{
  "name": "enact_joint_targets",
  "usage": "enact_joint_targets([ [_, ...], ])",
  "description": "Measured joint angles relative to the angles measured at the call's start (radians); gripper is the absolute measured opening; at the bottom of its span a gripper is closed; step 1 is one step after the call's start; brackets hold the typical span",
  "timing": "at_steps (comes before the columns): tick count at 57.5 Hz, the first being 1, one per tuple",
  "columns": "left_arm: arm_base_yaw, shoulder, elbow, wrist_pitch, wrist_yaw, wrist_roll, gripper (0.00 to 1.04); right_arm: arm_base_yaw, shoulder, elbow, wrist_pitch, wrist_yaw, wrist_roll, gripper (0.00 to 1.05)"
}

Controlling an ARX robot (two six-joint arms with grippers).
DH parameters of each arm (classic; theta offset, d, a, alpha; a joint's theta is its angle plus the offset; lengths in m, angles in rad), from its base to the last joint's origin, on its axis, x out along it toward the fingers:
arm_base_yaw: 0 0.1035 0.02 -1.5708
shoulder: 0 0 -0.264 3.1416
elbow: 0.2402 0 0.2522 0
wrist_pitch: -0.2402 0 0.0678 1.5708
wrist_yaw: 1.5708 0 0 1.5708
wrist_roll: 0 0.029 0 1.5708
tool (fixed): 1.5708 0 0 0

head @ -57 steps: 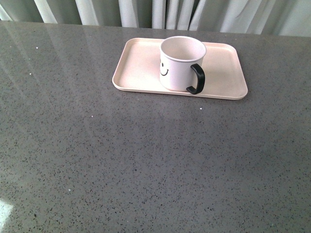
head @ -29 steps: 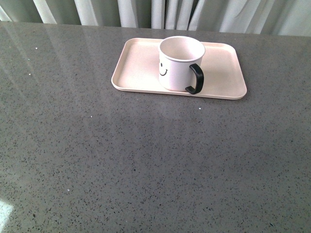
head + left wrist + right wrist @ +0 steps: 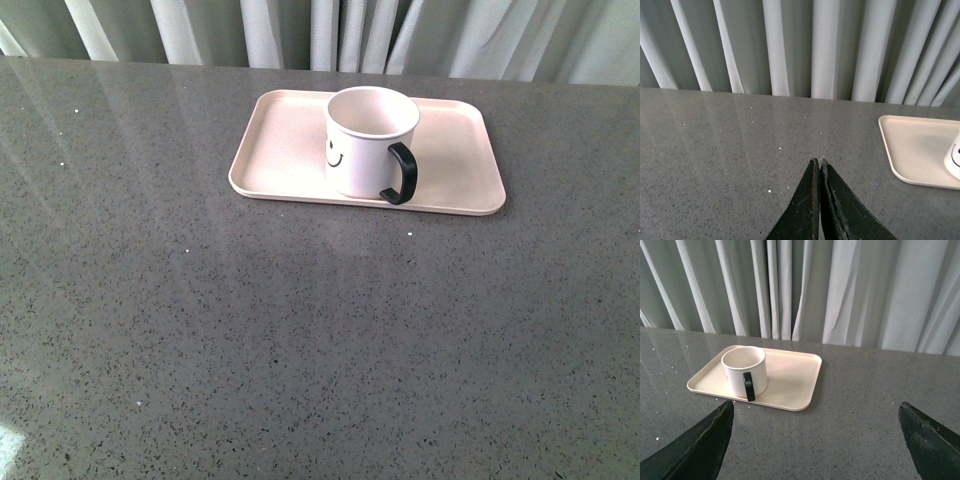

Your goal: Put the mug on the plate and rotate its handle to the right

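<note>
Front view: the grey speckled worktop (image 3: 300, 330) fills nearly the whole picture, and a pale pleated curtain (image 3: 350, 30) hangs along its far edge. The plate (image 3: 280, 150) lies flat on the far half of the worktop, a little right of the middle, with its long sides running across the view. The mug (image 3: 360, 150) stands upright on the plate, about midway along its length and close to the near rim, with its open mouth up.

In the left wrist view, the left hand (image 3: 819, 162) has its two dark fingers pressed together at the tips. It is over bare worktop, well apart from the plate's corner (image 3: 900, 145) at the side. In the right wrist view, the right hand (image 3: 815, 407) is spread wide, one finger (image 3: 705, 440) at each lower corner of the picture. It holds nothing, and the plate and mug are beyond it.

The handle (image 3: 403, 172) sticks out toward the near right of the mug, and its lower end is just above the plate's near rim. The smiley face (image 3: 334, 157) shows on the mug's left side.
</note>
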Motion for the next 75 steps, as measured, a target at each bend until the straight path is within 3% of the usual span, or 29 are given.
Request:
enact_joint_targets([
  [29,0.002,-0.410,-0.035,-0.352,-0.002,0.000,0.01,0.000,0.000,0.000,0.000,0.000,0.000,0.96],
  [75,0.002,-0.743,-0.035,-0.675,-0.002,0.000,0.01,0.000,0.000,0.000,0.000,0.000,0.000,0.96],
])
